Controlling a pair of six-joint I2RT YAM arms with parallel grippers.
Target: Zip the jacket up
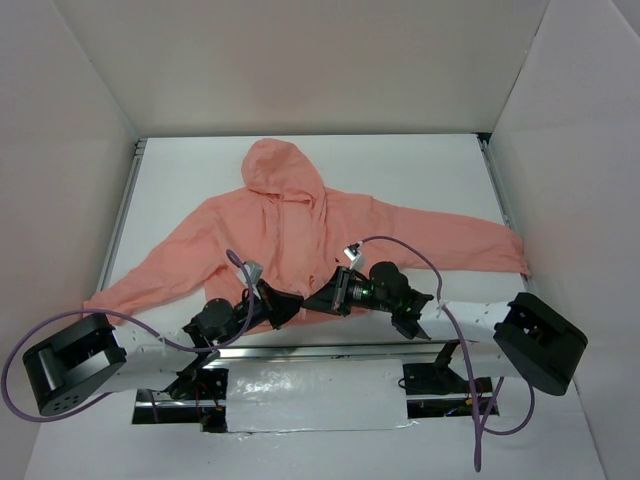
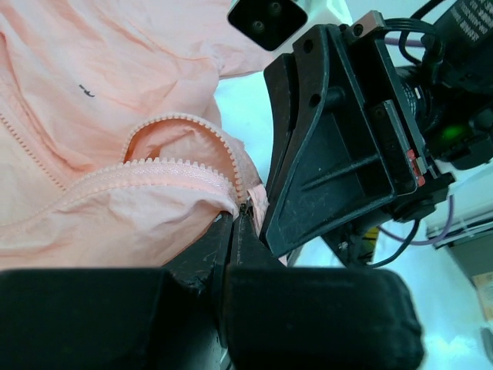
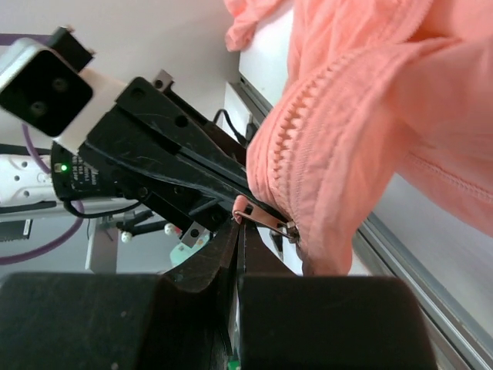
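You have the jacket (image 1: 290, 225) lying front-up on the white table (image 1: 420, 170). It is thin, wrinkled, salmon-pink fabric. Its hood (image 1: 280, 165) points toward the table's far edge, the sleeves are spread toward the table's left and right sides, and the hem lies along the table's near edge.

From above you see the whole spread, with the left gripper (image 1: 290, 305) and the right gripper (image 1: 315, 300) meeting nose to nose at the hem, midway along the table's near edge. Their black bodies hide the fingertips in that view.

The left wrist camera shows you more:
- Two rows of pink zipper teeth (image 2: 181, 166) bow apart into a loop and run together again right at the left fingers.
- A tiny dark logo (image 2: 86, 91) sits on the chest fabric beyond them.

Only the right wrist camera shows you the small metal pull tab (image 3: 263, 222) on its slider. It sits at the bottom of the bunched hem, which bulges over the rail at the table's near edge.

Your left fingers are pressed together with only a thin seam between them, pinching the jacket at the lower end of the zipper. Your right fingers are likewise closed, and the free tip of the pull tab is caught at their ends. The two grippers sit just beside each other, with the zipper's foot between them.
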